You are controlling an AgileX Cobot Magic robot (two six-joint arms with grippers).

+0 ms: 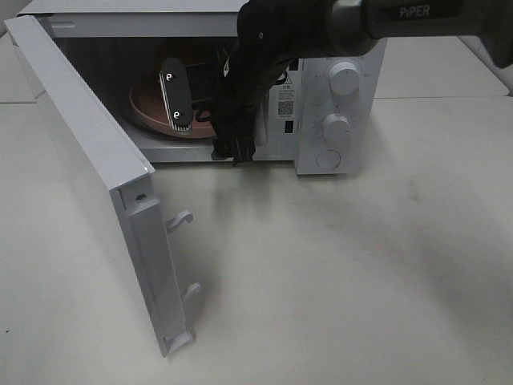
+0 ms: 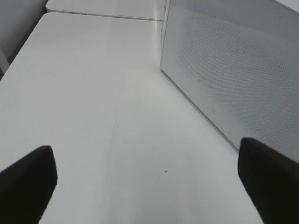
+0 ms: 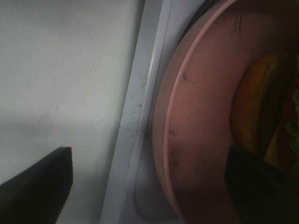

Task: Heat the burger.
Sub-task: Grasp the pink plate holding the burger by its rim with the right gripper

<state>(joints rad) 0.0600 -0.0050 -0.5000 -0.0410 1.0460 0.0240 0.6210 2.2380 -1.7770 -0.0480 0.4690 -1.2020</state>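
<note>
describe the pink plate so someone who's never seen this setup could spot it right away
Start at the white microwave at the back of the table, its door swung wide open. Look into the dark cavity: the pink plate lies flat on its floor, behind the right arm's black gripper. It is the only pink, round thing there, wider than the burger on it.

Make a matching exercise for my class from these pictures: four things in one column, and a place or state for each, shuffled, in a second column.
Things:
1. microwave door
2. pink plate
3. burger
4. left end effector

Places or states:
A. on the pink plate
B. swung wide open
C. inside the microwave
D. open over bare table, holding nothing

Pairs: 1-B, 2-C, 3-A, 4-D
</note>
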